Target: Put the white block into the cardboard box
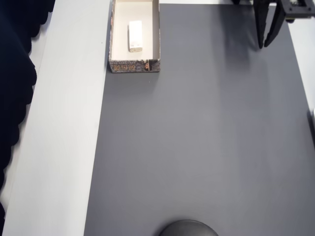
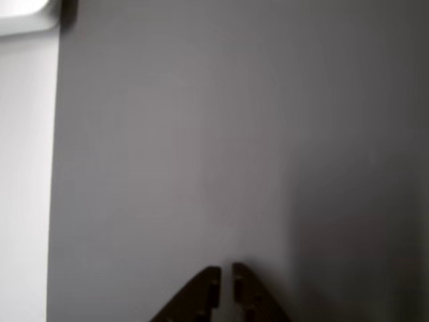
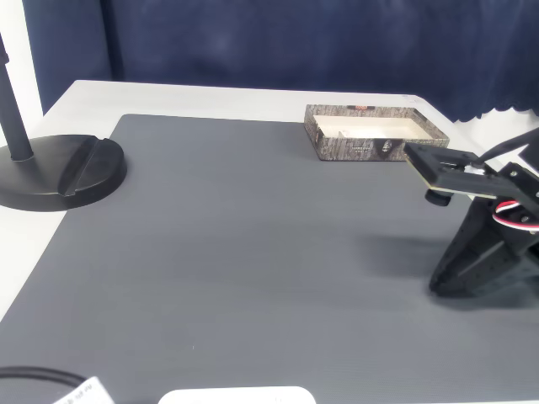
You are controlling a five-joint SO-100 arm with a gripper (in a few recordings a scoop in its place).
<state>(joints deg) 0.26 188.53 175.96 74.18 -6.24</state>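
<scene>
Stage: placement done, judged from the layout | white block [image 1: 135, 35] lies flat inside cardboard box [image 1: 134, 34] at the grey mat's [image 1: 206, 128] far corner | pincer [image 1: 266, 45] clenched, empty, well apart from the box | remaining: nothing evident.

We note a white block [image 1: 135, 36] against the cream-white interior of the cardboard box [image 1: 113, 37], whose outer walls carry a brownish printed pattern. We record a dark grey mat [image 1: 197, 137] on a white table [image 1: 64, 123], a black gripper [image 1: 266, 45], a black stand base [image 3: 59, 172] and a dark navy curtain [image 3: 278, 42]
</scene>
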